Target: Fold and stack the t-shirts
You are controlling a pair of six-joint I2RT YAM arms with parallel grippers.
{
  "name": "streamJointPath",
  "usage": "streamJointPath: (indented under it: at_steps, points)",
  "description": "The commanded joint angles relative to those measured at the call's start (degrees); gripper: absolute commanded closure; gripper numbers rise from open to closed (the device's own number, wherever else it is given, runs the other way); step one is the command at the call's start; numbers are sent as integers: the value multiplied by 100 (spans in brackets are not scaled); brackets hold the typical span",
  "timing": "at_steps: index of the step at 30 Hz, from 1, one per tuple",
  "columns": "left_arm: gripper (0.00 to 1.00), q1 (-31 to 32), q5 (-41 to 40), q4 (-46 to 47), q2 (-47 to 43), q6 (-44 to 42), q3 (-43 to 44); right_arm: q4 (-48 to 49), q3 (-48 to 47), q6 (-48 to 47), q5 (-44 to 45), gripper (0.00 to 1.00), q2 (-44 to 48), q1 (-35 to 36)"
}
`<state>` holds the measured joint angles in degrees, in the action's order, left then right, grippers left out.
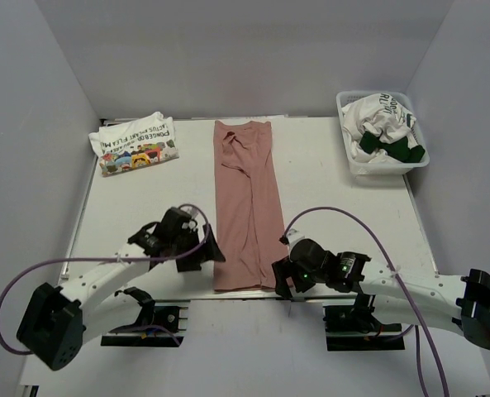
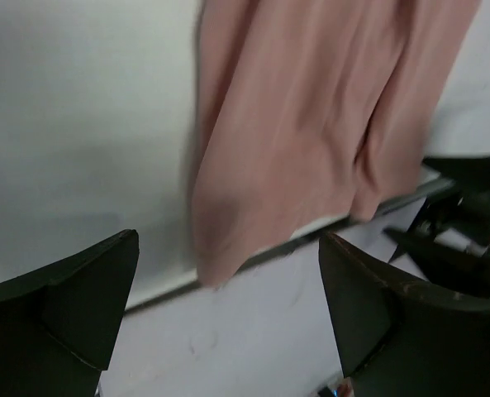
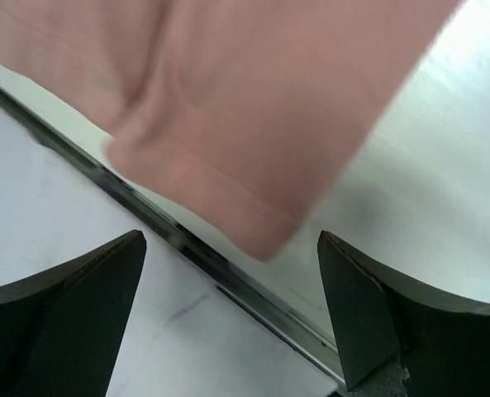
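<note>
A dusty-pink t-shirt (image 1: 246,207) lies folded into a long narrow strip down the middle of the table, its near hem at the front edge. My left gripper (image 1: 214,253) is open and empty just left of that hem; the left wrist view shows the pink t-shirt's hem corner (image 2: 228,248) above the gap between the left gripper's fingertips (image 2: 228,314). My right gripper (image 1: 281,279) is open and empty just right of the hem; the right wrist view shows the hem corner (image 3: 253,223) above the gap of that gripper (image 3: 228,306). A folded white t-shirt with a colourful cartoon print (image 1: 137,142) lies at the back left.
A white plastic lattice basket (image 1: 352,157) at the back right holds crumpled white and dark green t-shirts (image 1: 385,132). A metal strip (image 3: 228,281) runs along the table's front edge under the pink hem. White walls enclose the table on three sides.
</note>
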<state>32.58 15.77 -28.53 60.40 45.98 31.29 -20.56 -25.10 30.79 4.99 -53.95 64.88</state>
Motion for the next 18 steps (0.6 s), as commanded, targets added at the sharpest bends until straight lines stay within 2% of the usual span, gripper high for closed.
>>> streamJointPath:
  at_steps: [1, 4, 6, 8, 9, 12, 14, 16, 17, 18]
  points:
    - [1, 240, 532, -267, -766, 658, -577, -274, 146, 314, 54, 10, -1, -2]
    - [3, 390, 532, -136, -828, 790, -991, -55, 190, 358, 124, 10, -115, -2]
    - [9, 573, 724, 382, -601, 860, -1054, 16, 155, 376, 186, 12, -185, -11]
    - [16, 697, 778, 498, -109, 860, -976, 17, 67, 393, 160, 14, -378, -2]
    - [31, 819, 604, 498, 49, 860, -923, 60, 58, 419, 151, 17, -449, -2]
    - [50, 899, 253, 288, 568, 747, -809, 165, 93, 437, 160, 21, -555, -19]
    - [58, 1004, 251, 287, 788, 667, -704, 175, 111, 437, 177, 32, -598, -2]
    - [73, 1066, 251, 287, 947, 667, -581, 175, 93, 515, 256, 44, -599, 7]
    - [79, 1066, 190, 287, 999, 667, -580, 166, 119, 534, 335, 59, -590, 7]
    - [90, 1127, 190, 339, 1000, 667, -510, 201, 120, 551, 475, 67, -581, 7]
